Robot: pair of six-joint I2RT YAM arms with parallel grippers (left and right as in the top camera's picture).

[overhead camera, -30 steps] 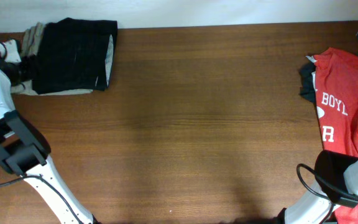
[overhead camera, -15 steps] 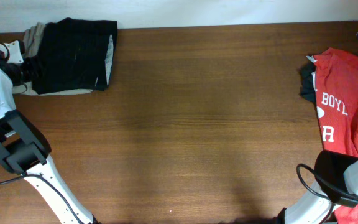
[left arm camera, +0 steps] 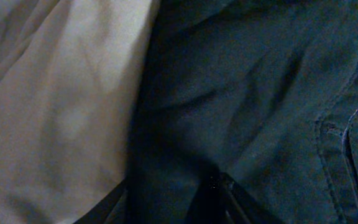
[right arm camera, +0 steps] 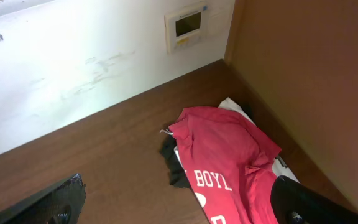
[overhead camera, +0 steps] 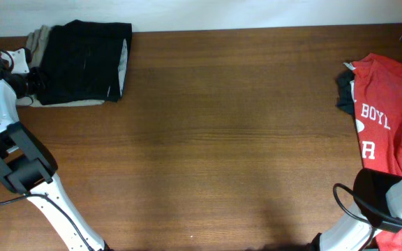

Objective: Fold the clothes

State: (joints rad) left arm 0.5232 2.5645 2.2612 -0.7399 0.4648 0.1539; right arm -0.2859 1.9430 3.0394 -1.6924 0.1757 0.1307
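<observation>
The black shorts lie folded at the table's far left corner, on top of the khaki trousers. My left gripper is at the left edge of this stack. In the left wrist view its fingers are apart, pressed close to the black shorts, with the khaki trousers to the left. The red T-shirt with white lettering lies crumpled at the right edge, over a dark garment. My right gripper is open and empty, held high above the T-shirt.
The brown wooden table runs up to a white wall at the back. A wall panel sits above the far right corner. The right arm's base is at the front right.
My left gripper has shifted slightly right, towards the shorts. The clothes and the right arm have not moved.
</observation>
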